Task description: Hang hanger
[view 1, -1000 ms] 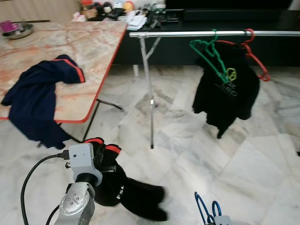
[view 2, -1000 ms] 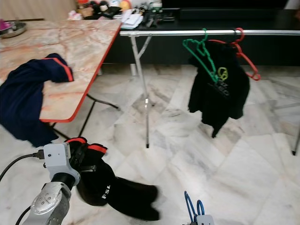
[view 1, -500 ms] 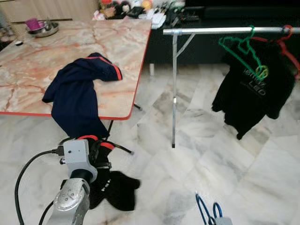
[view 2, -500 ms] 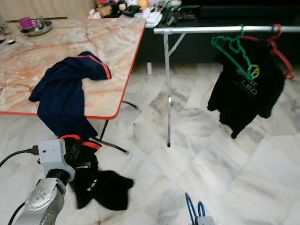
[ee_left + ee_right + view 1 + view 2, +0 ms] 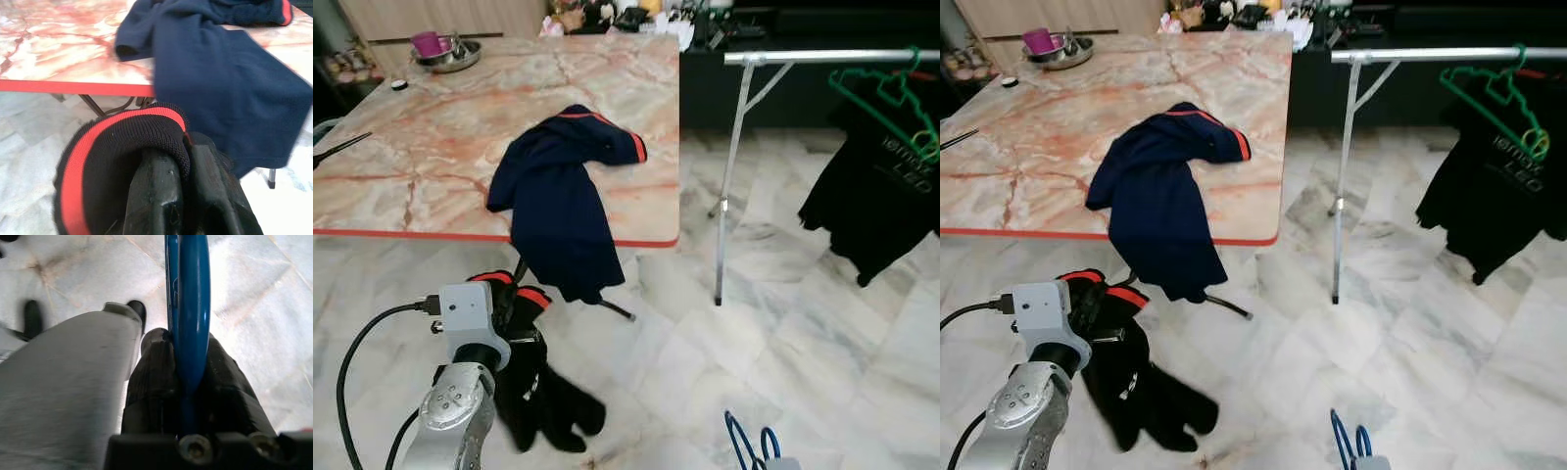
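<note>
Right, left gripper (image 5: 183,196) is clamped on a black knit garment with red-trimmed collar (image 5: 524,377), which hangs low at 7 o'clock, its tail clear of the white marble floor (image 5: 803,333). Right gripper (image 5: 188,377) is pinched on a blue plastic hanger (image 5: 744,452) at 5 o'clock. Silver clothes rail (image 5: 832,56) sits well apart at 1 o'clock. Risks: swinging cloth snagging, thin hanger twisting in the grip, collar slipping free

Colours you're seeing here
You have a blue hanger (image 5: 188,308), a black red-trimmed garment (image 5: 533,392), a navy shirt (image 5: 558,196), and a pink-veined marble table (image 5: 421,147).
</note>
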Controlling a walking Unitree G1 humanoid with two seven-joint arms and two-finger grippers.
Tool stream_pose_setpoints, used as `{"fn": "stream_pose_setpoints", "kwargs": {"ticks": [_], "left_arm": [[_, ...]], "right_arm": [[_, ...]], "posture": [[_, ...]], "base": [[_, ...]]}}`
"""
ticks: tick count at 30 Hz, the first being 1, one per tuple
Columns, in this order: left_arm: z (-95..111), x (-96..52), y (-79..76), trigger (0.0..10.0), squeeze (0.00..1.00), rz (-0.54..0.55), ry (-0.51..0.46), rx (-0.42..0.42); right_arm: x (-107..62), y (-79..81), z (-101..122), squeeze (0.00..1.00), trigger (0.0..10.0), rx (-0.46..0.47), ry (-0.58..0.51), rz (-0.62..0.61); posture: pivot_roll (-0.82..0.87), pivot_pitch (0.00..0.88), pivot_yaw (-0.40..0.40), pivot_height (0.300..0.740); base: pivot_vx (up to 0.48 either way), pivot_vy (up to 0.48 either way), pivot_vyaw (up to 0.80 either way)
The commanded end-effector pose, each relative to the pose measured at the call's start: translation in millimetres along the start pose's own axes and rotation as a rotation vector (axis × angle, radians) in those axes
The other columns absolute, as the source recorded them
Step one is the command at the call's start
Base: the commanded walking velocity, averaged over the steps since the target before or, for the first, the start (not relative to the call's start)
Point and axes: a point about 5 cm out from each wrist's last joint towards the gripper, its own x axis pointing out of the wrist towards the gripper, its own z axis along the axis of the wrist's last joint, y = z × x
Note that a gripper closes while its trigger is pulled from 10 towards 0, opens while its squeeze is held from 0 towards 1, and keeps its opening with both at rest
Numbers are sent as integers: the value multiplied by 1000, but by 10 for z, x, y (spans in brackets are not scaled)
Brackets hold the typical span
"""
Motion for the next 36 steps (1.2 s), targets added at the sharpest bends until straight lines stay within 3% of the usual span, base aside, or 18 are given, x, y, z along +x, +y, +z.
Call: {"fn": "stream_pose_setpoints", "kwargs": {"ticks": [1,15,21,26,30,36], "left_arm": [[36,-19,76,10000,0,19,-19,19],[81,-28,23,10000,0,-13,-62,2],[68,-30,-9,10000,0,-31,-55,32],[58,-33,-30,10000,0,-48,-53,70],[47,-33,-28,10000,0,-42,-50,54],[54,-32,-21,10000,0,-35,-55,31]], "right_arm": [[0,80,-54,0,10000,7,20,22],[-15,25,-107,0,10000,5,34,14],[-19,4,-114,0,10000,2,36,14],[-20,-3,-114,0,10000,-6,38,14],[-18,1,-107,0,10000,-9,37,15],[-16,21,-109,0,10000,-13,39,18]], "posture": [[31,192,30,740],[34,194,27,740],[33,195,26,740],[37,189,24,740],[33,188,23,740],[35,190,23,740]], "base": [[0,480,0],[0,0,0],[0,0,0],[0,-397,0],[0,-445,0],[0,0,0]]}}
